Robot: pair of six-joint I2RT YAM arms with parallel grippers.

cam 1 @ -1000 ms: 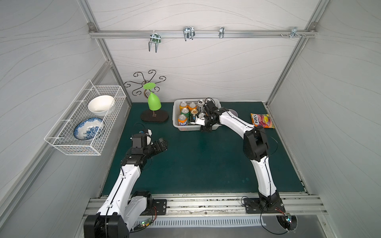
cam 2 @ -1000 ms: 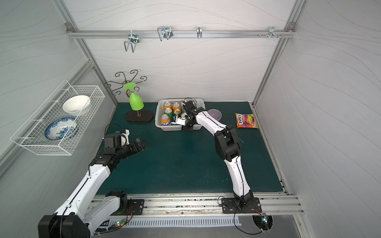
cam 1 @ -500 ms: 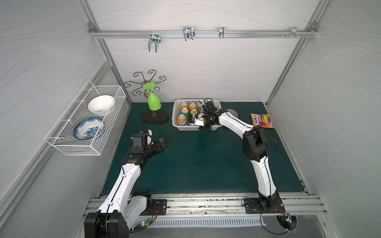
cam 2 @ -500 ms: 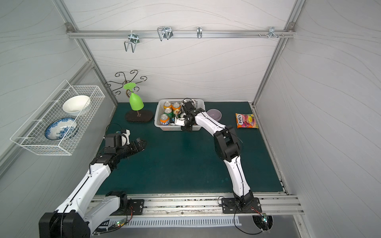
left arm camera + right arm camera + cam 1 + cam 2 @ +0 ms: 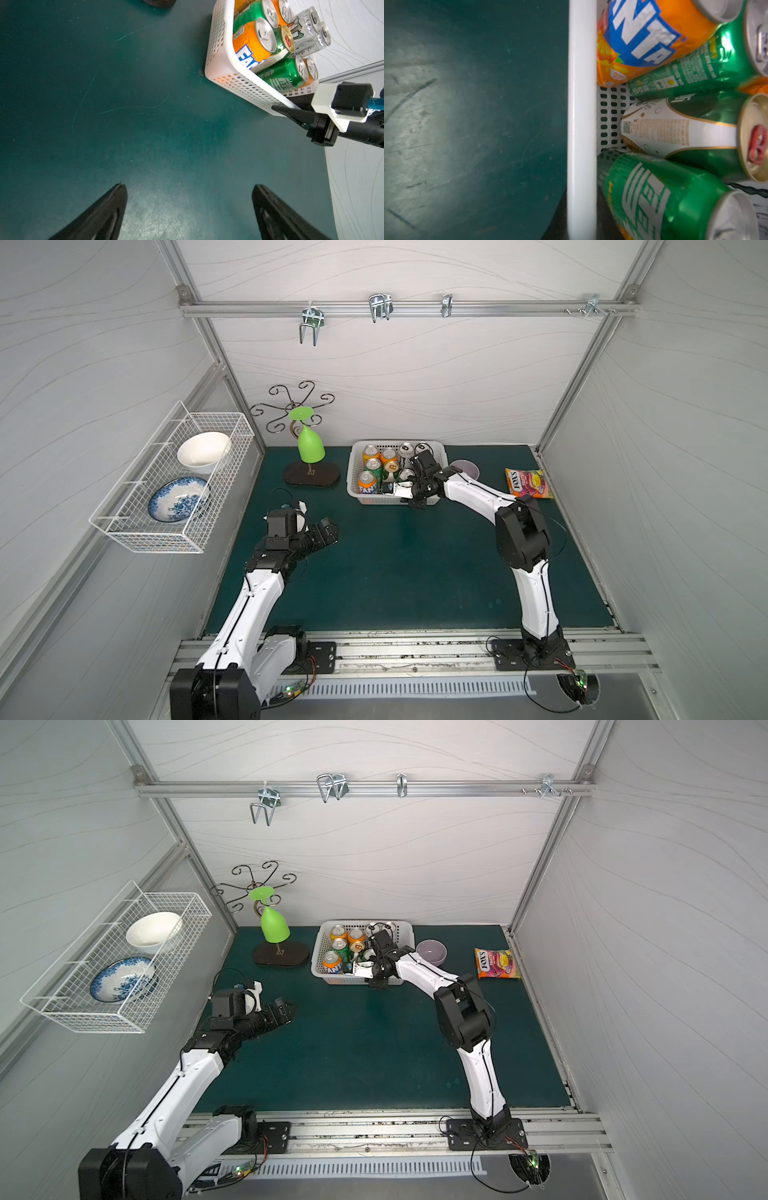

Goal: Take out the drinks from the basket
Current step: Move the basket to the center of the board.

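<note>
Right gripper (image 5: 413, 499) has closed, pinching the basket (image 5: 376, 500) by its front rim, upper centre, presumably to steady it. Left gripper (image 5: 189, 185) hangs spread, left of centre.

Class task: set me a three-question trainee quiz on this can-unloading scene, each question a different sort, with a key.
1. True or false: the left gripper holds one of the drinks.
2. The right gripper is shut on: A) the candy bag, B) the basket rim, C) the purple bowl.
3. How many drinks stand on the mat outside the basket?
Key: 1 false, it is open and empty; 2 B; 3 zero.
</note>
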